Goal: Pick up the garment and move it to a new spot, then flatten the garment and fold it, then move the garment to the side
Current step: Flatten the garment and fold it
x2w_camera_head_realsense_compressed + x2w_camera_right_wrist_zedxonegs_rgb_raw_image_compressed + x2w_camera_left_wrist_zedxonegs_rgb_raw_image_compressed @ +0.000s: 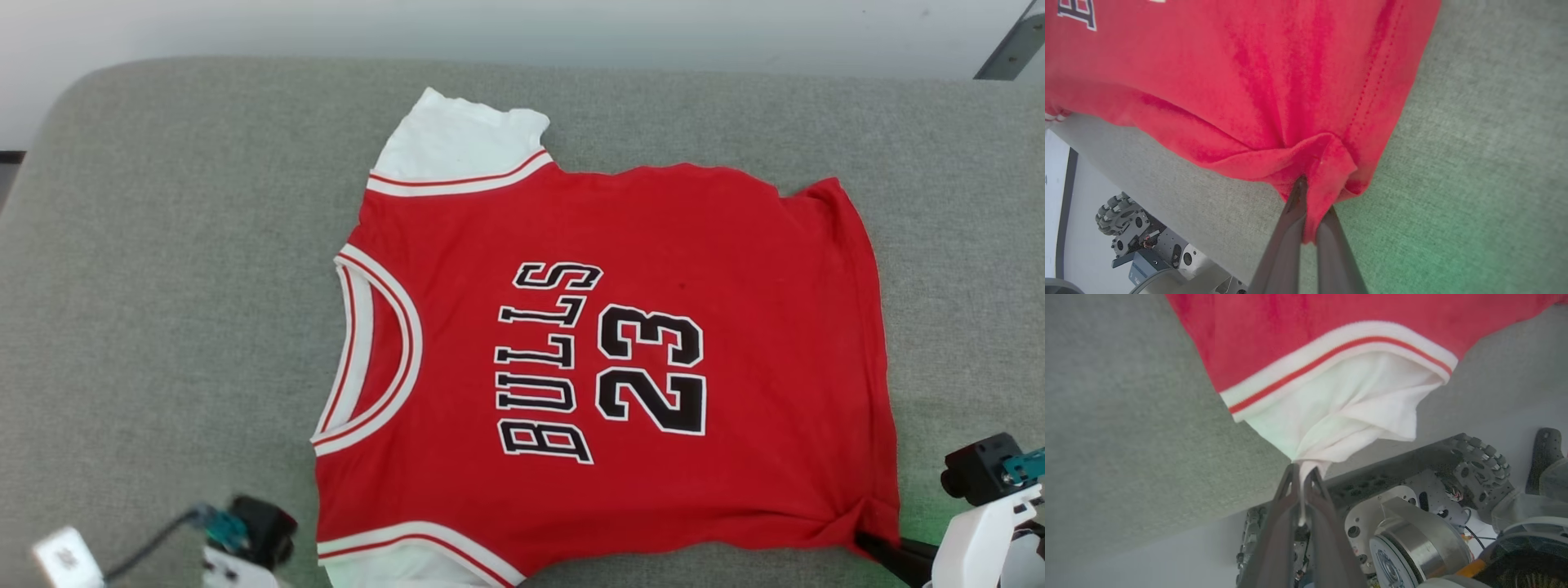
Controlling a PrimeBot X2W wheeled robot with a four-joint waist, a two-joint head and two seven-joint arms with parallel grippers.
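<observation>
Worktop (163,245): padded, with rounded corners and a grey woven cover of coarse texture.

Garment (653,237): one, a soft red knit jersey. It lies spread face up at the middle of the worktop, with the collar (371,351) to the left and the hem to the right. The body is largely smooth; creases gather at the near right corner. The collar is a rounded band of white with red stripes.

Sleeves: two, short and white, each joined by a striped band. One lies flat on the far side (457,143); the near one (1347,404) is drawn into a bunched point.

Chest print: five black, white-outlined letters, "BULLS" (543,363), and two numerals, "23" (651,369).

Hands: two, each with long dark fingers. The left hand (1301,471) is closed on the edge of the near sleeve. The right hand (1312,192) is closed on the near right hem corner, with red cloth pinched between its fingers.
</observation>
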